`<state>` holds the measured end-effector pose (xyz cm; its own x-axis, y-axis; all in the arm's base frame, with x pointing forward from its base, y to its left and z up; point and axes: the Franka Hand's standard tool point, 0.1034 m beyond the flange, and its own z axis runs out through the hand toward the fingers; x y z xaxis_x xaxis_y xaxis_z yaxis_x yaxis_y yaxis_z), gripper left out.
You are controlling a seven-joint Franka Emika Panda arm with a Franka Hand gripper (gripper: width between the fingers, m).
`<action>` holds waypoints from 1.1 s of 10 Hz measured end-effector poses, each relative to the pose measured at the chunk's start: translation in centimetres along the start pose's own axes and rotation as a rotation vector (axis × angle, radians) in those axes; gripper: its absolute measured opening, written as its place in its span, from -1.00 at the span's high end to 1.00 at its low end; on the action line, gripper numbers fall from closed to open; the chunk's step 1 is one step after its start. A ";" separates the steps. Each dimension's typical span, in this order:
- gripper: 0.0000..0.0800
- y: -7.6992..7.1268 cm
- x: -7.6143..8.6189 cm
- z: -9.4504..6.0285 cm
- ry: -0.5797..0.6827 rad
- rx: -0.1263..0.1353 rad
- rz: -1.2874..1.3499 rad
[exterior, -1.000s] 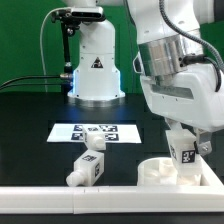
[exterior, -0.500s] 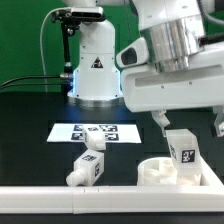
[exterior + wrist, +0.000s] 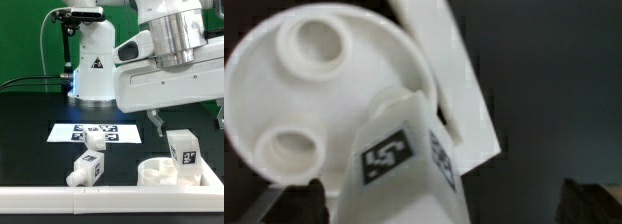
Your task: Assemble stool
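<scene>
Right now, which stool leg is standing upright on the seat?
The leg at the exterior view's right, upright on the round seat; the nearer loose leg and the farther loose leg lie on the table.

The arm (image 3: 172,35) is glossy white with rounded shells and a grey wrist cylinder, its white tool (image 3: 187,121) has dark fingers (image 3: 155,121), and the base (image 3: 95,75) bears a black triangle mark and a black cable (image 3: 44,40).

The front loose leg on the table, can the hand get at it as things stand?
Probably yes. The hand hangs open above the seat, and the front loose leg lies uncovered on the table; only another leg close behind it might crowd the grasp.
</scene>
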<state>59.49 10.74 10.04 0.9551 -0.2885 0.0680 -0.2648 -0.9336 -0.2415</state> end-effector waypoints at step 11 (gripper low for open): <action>-0.62 -0.8 1.7 0.1 -0.079 -0.170 -1.246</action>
<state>61.33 11.03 10.27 0.5718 0.8143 0.0999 0.8120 -0.5792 0.0728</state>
